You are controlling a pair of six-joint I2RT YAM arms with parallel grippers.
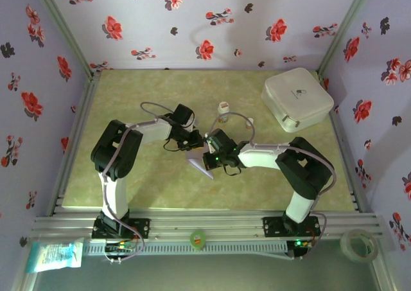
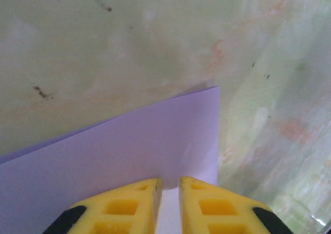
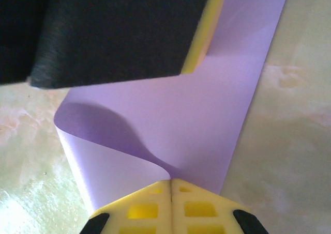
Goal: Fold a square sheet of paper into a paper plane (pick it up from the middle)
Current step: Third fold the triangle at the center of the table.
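Note:
The square sheet of paper [image 1: 198, 164] lies pale lilac on the mat between both arms, partly covered by them. In the right wrist view the sheet [image 3: 207, 115] has its left part curled up and over into a loop. My right gripper [image 3: 171, 180] is shut on the end of that loop; from above it [image 1: 208, 155] sits at the sheet's right side. My left gripper [image 2: 169, 181] stands over the sheet [image 2: 129, 141], jaws a narrow gap apart and paper showing in the gap. From above, the left gripper [image 1: 194, 141] is at the sheet's far edge. No paper plane shape shows.
A white rounded box [image 1: 297, 98] stands at the back right. A small white bottle [image 1: 223, 110] is just behind the grippers. A tape roll [image 1: 357, 243] and a green roll [image 1: 198, 239] lie off the mat by the near rail. Flowered walls close in three sides.

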